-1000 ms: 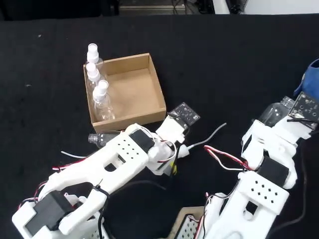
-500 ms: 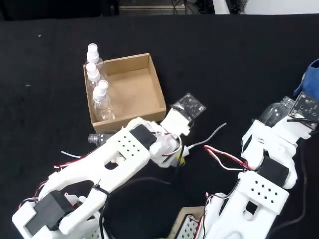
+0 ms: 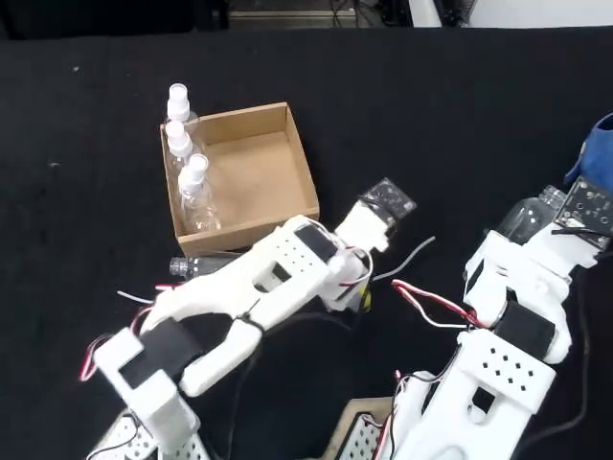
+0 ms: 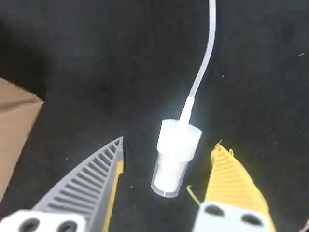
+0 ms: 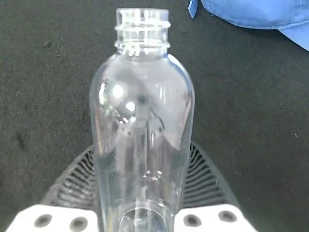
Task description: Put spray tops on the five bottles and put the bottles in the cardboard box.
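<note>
The left arm and right arm are white plastic shells with rows of small round holes. Black servo blocks sit between the segments, and thin red, white and black wires loop along them. The left gripper has one grey ribbed finger edged in yellow and one yellow finger, on white bases with round screw holes; the right gripper has dark grey ribbed fingers on like bases.

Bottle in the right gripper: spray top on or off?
Off. The bottle shows a bare, open threaded neck; nothing is screwed onto it.
</note>
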Controlling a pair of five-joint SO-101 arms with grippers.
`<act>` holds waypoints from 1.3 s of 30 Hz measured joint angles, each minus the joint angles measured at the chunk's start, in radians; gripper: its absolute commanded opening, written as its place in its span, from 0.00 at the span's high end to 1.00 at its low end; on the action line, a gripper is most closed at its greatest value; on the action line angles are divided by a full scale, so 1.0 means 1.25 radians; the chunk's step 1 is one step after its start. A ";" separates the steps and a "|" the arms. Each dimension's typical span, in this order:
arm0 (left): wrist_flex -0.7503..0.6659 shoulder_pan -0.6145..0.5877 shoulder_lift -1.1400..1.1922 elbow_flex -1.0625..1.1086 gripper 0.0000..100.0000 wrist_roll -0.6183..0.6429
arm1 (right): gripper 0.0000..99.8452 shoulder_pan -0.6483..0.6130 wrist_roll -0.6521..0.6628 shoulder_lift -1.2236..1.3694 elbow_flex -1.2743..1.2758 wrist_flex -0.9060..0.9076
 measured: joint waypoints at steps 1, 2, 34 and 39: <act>0.000 0.002 0.012 -0.006 0.84 -0.011 | 0.99 0.000 0.000 0.000 0.000 0.000; -0.001 0.006 0.023 -0.012 0.84 -0.022 | 0.99 0.000 0.000 0.000 0.000 0.000; 0.344 -0.070 -0.261 -0.034 0.97 -0.211 | 0.99 0.000 0.000 0.000 -0.002 0.001; 0.522 -0.203 -0.422 -0.082 0.97 -0.271 | 0.99 -0.039 0.017 0.000 -0.095 0.082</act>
